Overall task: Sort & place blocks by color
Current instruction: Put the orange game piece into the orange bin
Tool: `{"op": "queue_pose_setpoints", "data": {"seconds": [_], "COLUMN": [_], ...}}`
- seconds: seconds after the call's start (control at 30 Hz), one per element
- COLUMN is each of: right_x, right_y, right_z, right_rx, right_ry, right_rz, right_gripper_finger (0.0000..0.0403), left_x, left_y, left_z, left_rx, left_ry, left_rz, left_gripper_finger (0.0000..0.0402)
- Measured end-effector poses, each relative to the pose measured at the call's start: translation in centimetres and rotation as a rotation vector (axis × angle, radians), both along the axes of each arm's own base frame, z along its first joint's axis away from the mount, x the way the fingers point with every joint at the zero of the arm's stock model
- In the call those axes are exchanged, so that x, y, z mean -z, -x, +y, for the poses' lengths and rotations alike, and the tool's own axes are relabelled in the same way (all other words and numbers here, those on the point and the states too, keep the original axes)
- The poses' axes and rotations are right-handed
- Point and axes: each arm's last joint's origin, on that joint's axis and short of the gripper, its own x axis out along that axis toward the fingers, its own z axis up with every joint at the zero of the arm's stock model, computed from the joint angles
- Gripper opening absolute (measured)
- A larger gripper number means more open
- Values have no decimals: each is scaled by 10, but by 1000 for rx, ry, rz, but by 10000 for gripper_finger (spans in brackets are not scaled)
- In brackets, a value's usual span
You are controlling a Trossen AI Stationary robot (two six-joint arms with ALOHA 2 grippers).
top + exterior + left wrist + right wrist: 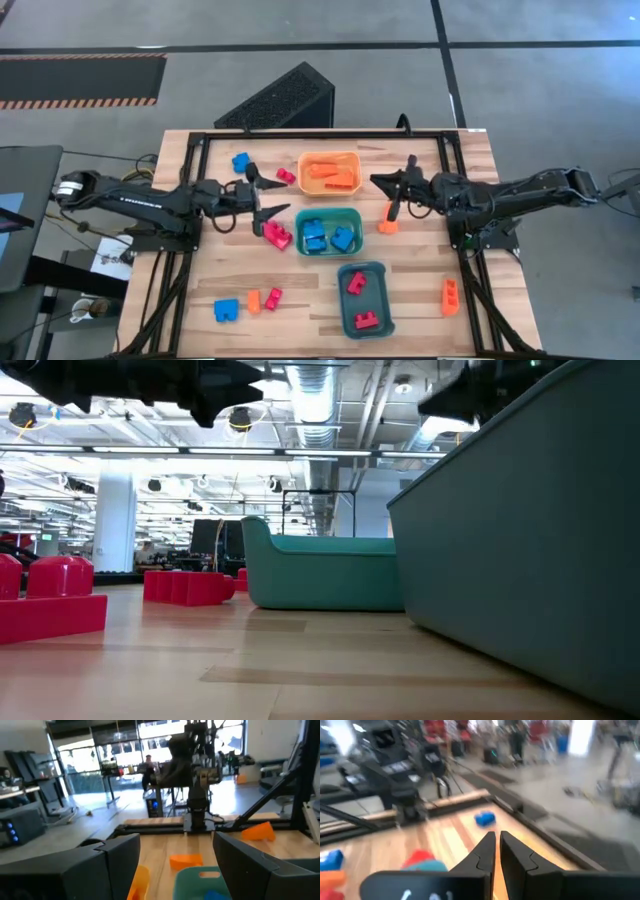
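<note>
Three trays stand mid-table: an orange tray with orange blocks, a green tray with blue blocks, and a teal tray with red blocks. Loose blocks rest flat on the wood: blue, red, red, orange, orange, and a blue, orange and red group. My left gripper hovers open left of the trays, level, with nothing between its fingers. My right gripper hovers shut and empty right of the orange tray.
A black frame rims the wooden table. A dark slatted box lies beyond the far edge. An orange block lies between the trays and the right arm's base. The low view shows red blocks and the teal tray's wall close up.
</note>
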Motion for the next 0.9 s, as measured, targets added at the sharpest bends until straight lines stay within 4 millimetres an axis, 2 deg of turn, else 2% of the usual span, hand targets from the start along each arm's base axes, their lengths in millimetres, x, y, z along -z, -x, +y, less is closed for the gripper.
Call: {"op": "queue_pose_setpoints", "data": {"seconds": [0.2, 0.37, 0.5, 0.6, 0.73, 0.9], "right_x": [7, 22, 34, 37, 39, 46], "right_y": [17, 26, 30, 30, 30, 34], "right_z": [-1, 0, 0, 0, -2, -9], "right_rx": [26, 31, 105, 132, 150, 152], "right_ry": [-153, -351, -502, -548, -602, -738], "right_rz": [80, 177, 240, 250, 239, 310], "right_gripper_finger": [67, 141, 221, 265, 293, 302], "left_x": [12, 12, 8, 8, 10, 11], "left_y": [27, 43, 47, 47, 46, 46], "left_z": [11, 18, 21, 21, 21, 21], "left_rx": [-9, -55, -45, 3, 22, 24], "left_ry": [34, 30, 16, 17, 26, 37], "left_rz": [-129, -184, -208, -203, -189, -179], "left_gripper_finger": [238, 238, 238, 238, 238, 238]}}
